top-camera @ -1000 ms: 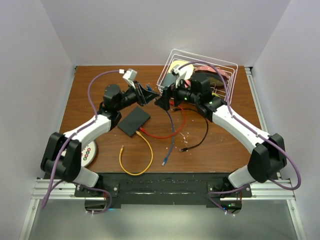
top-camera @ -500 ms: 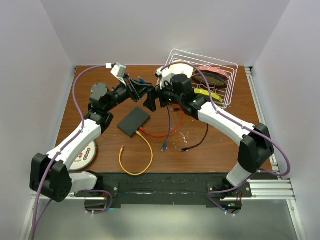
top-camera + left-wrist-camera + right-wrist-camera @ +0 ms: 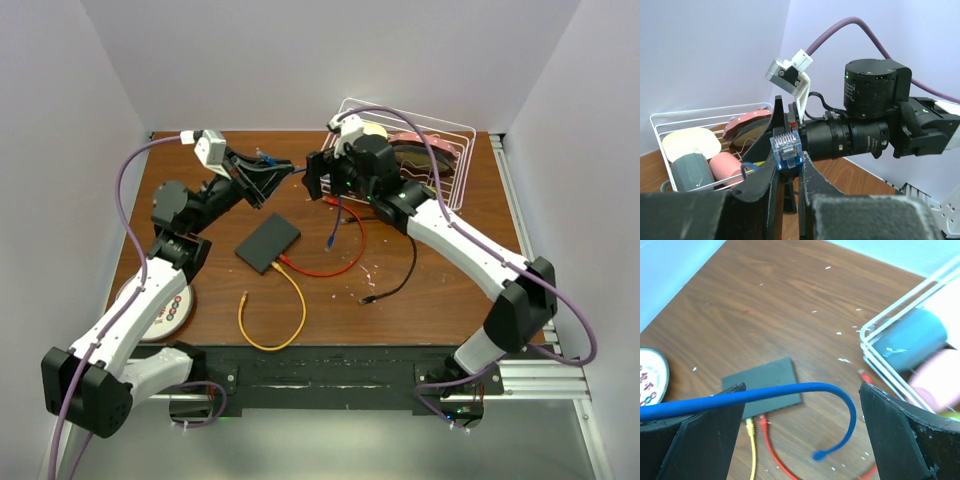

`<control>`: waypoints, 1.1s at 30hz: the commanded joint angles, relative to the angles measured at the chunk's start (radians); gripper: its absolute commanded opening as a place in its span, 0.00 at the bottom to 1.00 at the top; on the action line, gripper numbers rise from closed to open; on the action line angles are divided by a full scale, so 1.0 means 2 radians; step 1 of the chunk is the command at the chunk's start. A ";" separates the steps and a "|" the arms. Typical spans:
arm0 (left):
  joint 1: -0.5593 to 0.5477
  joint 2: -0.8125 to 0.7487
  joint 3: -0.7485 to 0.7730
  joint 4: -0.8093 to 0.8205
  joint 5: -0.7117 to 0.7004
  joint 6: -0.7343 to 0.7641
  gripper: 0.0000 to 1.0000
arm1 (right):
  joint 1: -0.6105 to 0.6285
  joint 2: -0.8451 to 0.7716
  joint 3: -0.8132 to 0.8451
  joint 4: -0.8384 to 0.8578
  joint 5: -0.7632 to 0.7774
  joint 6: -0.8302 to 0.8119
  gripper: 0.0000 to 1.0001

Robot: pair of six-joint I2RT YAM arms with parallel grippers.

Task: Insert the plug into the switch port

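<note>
- Nearest the bases, a yellow cable is looped on the table, with a red cable just past it. Both look to be plugged into the near edge of the switch, which is lying flat toward the middle of the table.
- Further back, raised well above the switch, the blue plug is clamped by its sides in the left gripper, with the contact end left poking out.
- The right gripper is spread wide with nothing pinched. The blue cable is just strung through the gap, its free end dropping toward the table.
- Handling guess: the plug is light, hard plastic, and the latch tab could probably be snapped, so it's best held on the body behind the contacts. The cable looks floppy but springy, so some tugging should be expected. The switch looks light enough to be shoved away, so bracing may be needed.
- Farthest back, a white wire basket is parked, and it isn't needed here.
</note>
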 commanded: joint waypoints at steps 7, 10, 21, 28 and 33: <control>-0.007 -0.005 -0.027 0.059 0.054 -0.031 0.00 | -0.004 -0.137 -0.044 0.051 -0.021 -0.066 0.99; -0.007 0.001 -0.042 0.093 0.066 -0.056 0.00 | -0.004 -0.138 -0.040 0.053 -0.058 -0.081 0.99; -0.007 0.028 -0.050 0.154 0.079 -0.100 0.00 | -0.004 -0.109 -0.039 0.054 -0.193 -0.083 0.98; -0.007 0.029 -0.049 0.141 0.066 -0.093 0.00 | -0.004 -0.142 -0.059 0.038 -0.154 -0.105 0.98; -0.007 0.033 -0.049 0.134 0.062 -0.088 0.00 | -0.004 -0.163 -0.051 0.026 -0.148 -0.107 0.99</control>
